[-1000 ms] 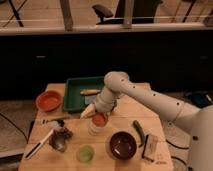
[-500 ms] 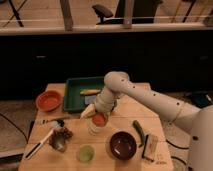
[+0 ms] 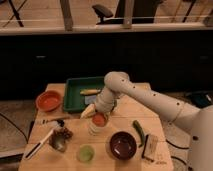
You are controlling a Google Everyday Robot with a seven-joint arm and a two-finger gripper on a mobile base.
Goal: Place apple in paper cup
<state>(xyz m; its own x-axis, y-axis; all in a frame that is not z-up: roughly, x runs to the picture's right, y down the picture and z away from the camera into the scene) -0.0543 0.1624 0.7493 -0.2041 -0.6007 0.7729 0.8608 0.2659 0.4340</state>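
Nothing on the table appears to have shifted in the past second: the white arm (image 3: 150,97) is bent in the same pose and the fruit sits where it sat. Seen from the single camera facing the table, one gripper (image 3: 101,111) hangs at mid-table, just in front of the tray. Its fingers are spread wide and hold nothing. It is directly over one apple (image 3: 99,119), small, round and orange-red, which rests in the mouth of one paper cup (image 3: 97,131). The cup is plain white, short and slightly tapered, and stands upright. Whether the gripper touches the fruit cannot be made out. Two bowls share the pale wooden table (image 3: 122,120): one orange bowl (image 3: 48,100), round and smooth, at the left edge beside the tray, and one dark brown bowl (image 3: 123,145), glossy, near the front, to the right of the paper cup. One rectangular green tray (image 3: 72,95) with a raised rim lies at the back, with one elongated yellow item (image 3: 90,92) in it. One light green round cup (image 3: 85,153) stands at the front edge, left of the dark brown bowl. One long, slim green vegetable (image 3: 139,132) lies to the right of that bowl, with one small boxy packet (image 3: 150,146) just beside it. At front left sits one shiny metal cup (image 3: 58,143), and one long white utensil (image 3: 39,146) lies aslant next to it.
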